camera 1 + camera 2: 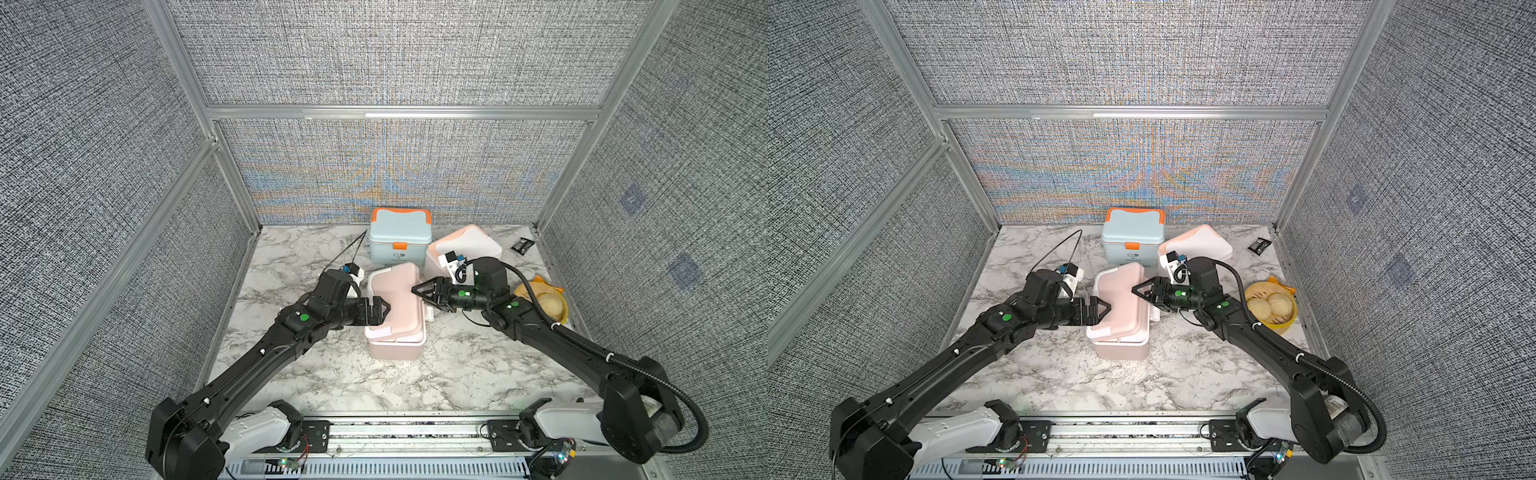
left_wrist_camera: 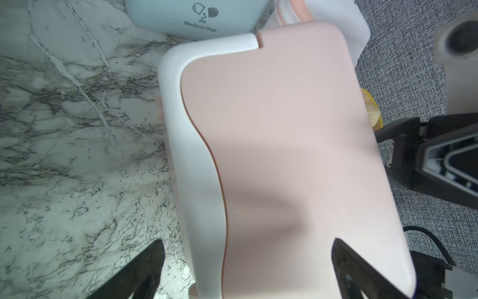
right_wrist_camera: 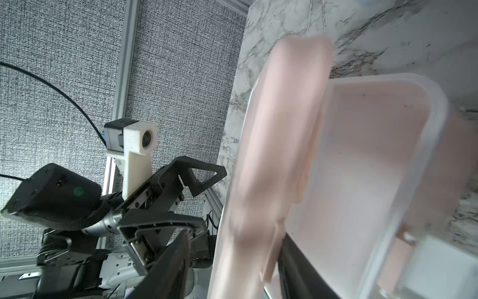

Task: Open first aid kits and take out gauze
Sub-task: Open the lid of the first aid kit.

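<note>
Near the middle of the tabletop (image 1: 457,374) stands the pink kit (image 1: 395,352), its lid (image 1: 395,299) tipped up off the base on the right side. The right gripper (image 1: 422,297) pinches that lid's edge, one finger above and one below, which I judge is what props it ajar. The left gripper (image 1: 384,309) sits at the lid's opposite side with its jaws spread wide, holding nothing; it looks placed to steady the kit or take over the lid.

Along the back edge the blue kit (image 1: 400,239) is closed, its orange latch down, and the white kit (image 1: 465,245) leans just beside it, so both seem left for later. A basket (image 1: 544,303) of buns lies by the right edge, and a black wrapper (image 1: 523,244) near the back right corner.

Both top views give the layout but not the pink kit's inside, which the lid covers. The right wrist view looks under the raised lid (image 3: 271,155) into the base (image 3: 362,155): the part it shows is bare pink, with no gauze to be seen, though the near end is blurred. The left wrist view shows what the top views hide, that the open fingers (image 2: 349,269) straddle the lid's white handle (image 2: 191,155) without closing on it. Gauze appears in no view.
</note>
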### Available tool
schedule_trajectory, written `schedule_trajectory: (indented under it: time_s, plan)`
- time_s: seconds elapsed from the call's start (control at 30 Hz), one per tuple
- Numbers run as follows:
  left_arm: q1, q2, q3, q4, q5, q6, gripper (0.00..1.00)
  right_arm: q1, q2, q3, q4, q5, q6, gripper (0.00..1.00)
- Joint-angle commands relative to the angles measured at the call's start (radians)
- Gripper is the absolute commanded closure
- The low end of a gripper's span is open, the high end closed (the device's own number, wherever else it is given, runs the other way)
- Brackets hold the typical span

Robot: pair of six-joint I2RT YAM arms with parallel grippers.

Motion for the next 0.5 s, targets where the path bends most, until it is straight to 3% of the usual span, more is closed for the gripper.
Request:
schedule_trajectory:
  time_s: [0.0, 0.47]
  plan:
    - [0.023, -0.037, -0.001, -0.026, -0.025, 0.017, 0.00, 0.016, 0.003, 0.025, 0.046, -0.032, 0.017, 0.45]
    - [0.085, -0.291, 0.040, -0.181, -0.086, 0.029, 0.00, 0.181, 0.135, 0.274, -0.001, 0.002, 0.017, 0.45]
